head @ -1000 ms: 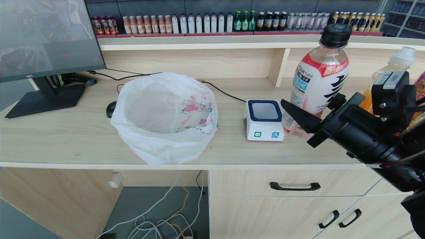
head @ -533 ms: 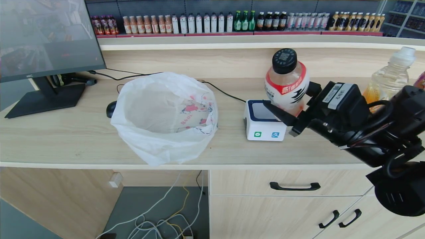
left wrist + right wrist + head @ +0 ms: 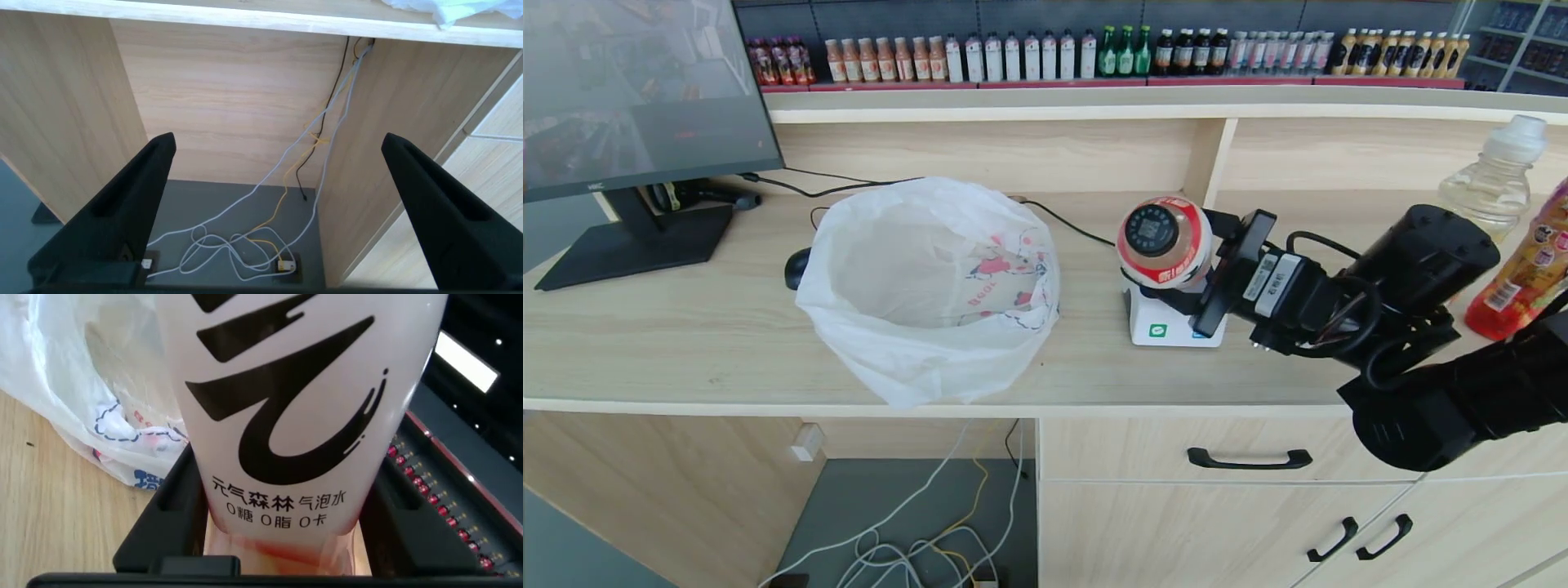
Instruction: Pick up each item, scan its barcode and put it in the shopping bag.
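A pale wooden worktop [image 3: 686,343] runs the whole width. On it, from the left: a dark monitor [image 3: 645,90] on its stand, a black mouse [image 3: 796,268], then the white shopping bag [image 3: 931,286] standing open just beside the mouse. A gap of bare wood lies between the bag and the white scanner [image 3: 1168,327]. The right pincer [image 3: 1201,265] is clamped on the black-capped bottle [image 3: 1164,242], which lies tipped over the scanner's top, cap towards the head camera; I cannot tell whether it touches the scanner. Farther right stand a clear bottle [image 3: 1499,175] and an orange bottle [image 3: 1523,269], close together at the far end. Behind, a raised ledge backs the worktop, and a store shelf [image 3: 1094,53] carries a long row of drinks.

The front strip of the worktop is bare from the monitor to the scanner. Below its edge on the left is an open recess with loose cables [image 3: 915,539] on the floor; there the left pincer [image 3: 278,212] hangs with its fingers spread wide, holding nothing. Drawers [image 3: 1250,459] fill the right side.

A second ago the black-capped bottle was upright, high and to the right of the scanner; since then the right arm has swung left and tipped it down over the scanner
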Controlling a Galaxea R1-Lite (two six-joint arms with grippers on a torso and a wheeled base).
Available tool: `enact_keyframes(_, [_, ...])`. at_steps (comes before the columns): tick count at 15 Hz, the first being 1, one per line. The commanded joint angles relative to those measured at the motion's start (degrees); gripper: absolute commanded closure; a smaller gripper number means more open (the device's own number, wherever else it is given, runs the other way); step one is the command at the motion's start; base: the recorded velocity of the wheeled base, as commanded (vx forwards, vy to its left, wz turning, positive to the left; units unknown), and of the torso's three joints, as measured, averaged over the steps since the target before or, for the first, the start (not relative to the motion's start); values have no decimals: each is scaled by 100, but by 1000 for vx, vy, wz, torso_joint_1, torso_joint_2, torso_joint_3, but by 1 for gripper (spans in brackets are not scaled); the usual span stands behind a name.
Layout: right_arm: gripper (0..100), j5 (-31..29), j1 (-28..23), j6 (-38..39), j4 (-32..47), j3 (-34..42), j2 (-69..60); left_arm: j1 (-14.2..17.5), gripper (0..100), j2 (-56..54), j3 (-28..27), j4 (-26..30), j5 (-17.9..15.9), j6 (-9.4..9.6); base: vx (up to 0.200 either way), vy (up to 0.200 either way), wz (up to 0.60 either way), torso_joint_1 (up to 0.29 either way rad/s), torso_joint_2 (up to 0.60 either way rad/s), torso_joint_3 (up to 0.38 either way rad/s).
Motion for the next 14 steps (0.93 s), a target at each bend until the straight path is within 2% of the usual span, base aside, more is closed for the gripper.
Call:
enact_keyframes(1, [100, 128, -189, -151, -3, -76, 157, 0, 0, -2, 0, 0, -1, 2, 0, 0, 0, 0, 0, 0])
enact_keyframes(7, [100, 497, -418, -564, -12, -559, 210, 0, 0, -2, 0, 0, -1, 2, 0, 0, 0, 0, 0, 0])
enact_keyframes(14, [100, 541, -418, -564, -12, -427, 298, 0, 0, -2, 0, 0, -1, 11, 0, 0, 0, 0, 0, 0])
